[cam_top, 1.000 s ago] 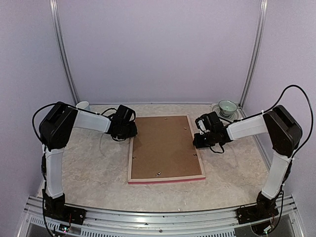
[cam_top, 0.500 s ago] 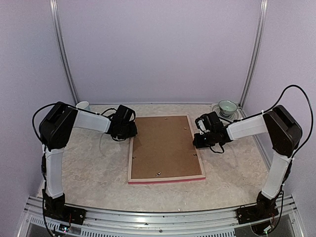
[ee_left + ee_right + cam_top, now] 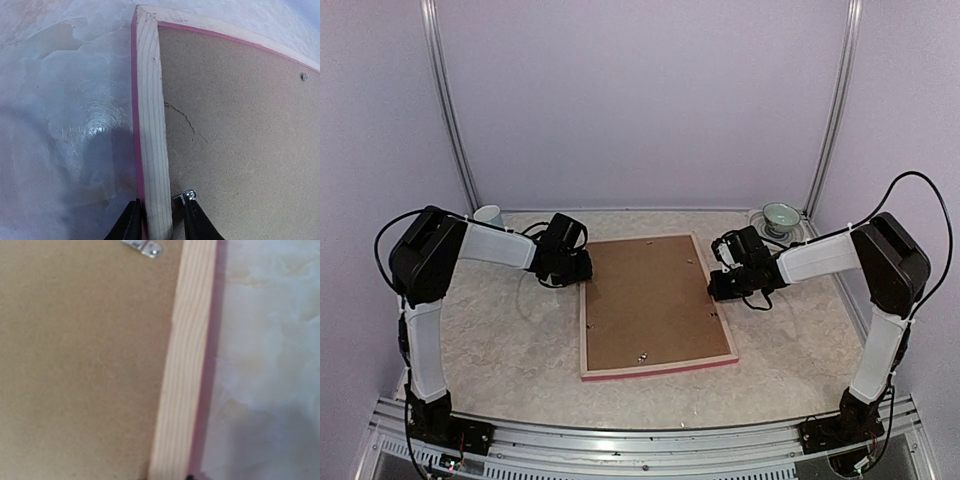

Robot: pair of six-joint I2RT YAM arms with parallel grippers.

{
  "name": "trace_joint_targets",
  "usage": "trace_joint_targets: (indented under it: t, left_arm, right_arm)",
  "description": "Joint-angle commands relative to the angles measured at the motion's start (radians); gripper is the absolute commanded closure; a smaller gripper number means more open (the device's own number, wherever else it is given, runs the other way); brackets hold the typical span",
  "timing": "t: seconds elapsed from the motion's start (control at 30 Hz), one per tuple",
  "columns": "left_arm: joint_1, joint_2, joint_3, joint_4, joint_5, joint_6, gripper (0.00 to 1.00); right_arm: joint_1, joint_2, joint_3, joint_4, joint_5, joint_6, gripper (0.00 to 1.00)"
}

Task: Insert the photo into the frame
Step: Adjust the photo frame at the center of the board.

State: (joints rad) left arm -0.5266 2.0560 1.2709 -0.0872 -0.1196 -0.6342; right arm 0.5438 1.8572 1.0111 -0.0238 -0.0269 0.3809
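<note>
The frame (image 3: pixel 658 363) lies back up on the desk (image 3: pixel 500 340), pale wood rails showing, pink along the outer edges. A brown board (image 3: pixel 655 300) fills its opening. The photo is not in sight; whether it sits under the board cannot be told.

The left pincer (image 3: pixel 160 210) is opening astride the left rail, 1 finger on the pink outer edge and 1 inside, against a small metal tab (image 3: pixel 186 196). The right pincer (image 3: pixel 718 288) is at the right rail. Its wrist view shows only a dark sliver at the bottom edge, so I cannot tell if it grips.

The frame looks light but stiff, and its thin rails would likely twist if lifted by 1 side. The best hold is probably across a rail on opposite sides, with both arms. The painted edge may be slick. The tabs are small and look bendable, so they want gentle handling.
</note>
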Motion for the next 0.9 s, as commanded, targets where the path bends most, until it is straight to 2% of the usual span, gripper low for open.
trace_joint_targets:
  t: [0.0, 0.07, 0.37, 0.67, 0.87]
  left_arm:
    - [-0.002, -0.030, -0.007, -0.023, 0.051, 0.024, 0.65]
    - [-0.005, -0.031, -0.009, -0.027, 0.049, 0.025, 0.56]
    - [-0.013, -0.074, -0.028, -0.027, 0.054, 0.028, 0.36]
    - [-0.015, -0.170, -0.060, -0.035, 0.025, 0.035, 0.02]
    - [-0.012, -0.213, -0.077, -0.041, 0.015, 0.042, 0.01]
  right_arm:
    - [0.028, 0.025, -0.006, -0.064, -0.063, -0.072, 1.00]
    - [0.028, 0.024, -0.006, -0.065, -0.062, -0.073, 1.00]
    - [0.028, 0.016, -0.005, -0.066, -0.064, -0.071, 1.00]
    - [0.028, 0.014, 0.009, -0.074, -0.070, -0.070, 1.00]
    - [0.028, -0.019, 0.018, -0.094, -0.056, -0.070, 0.97]
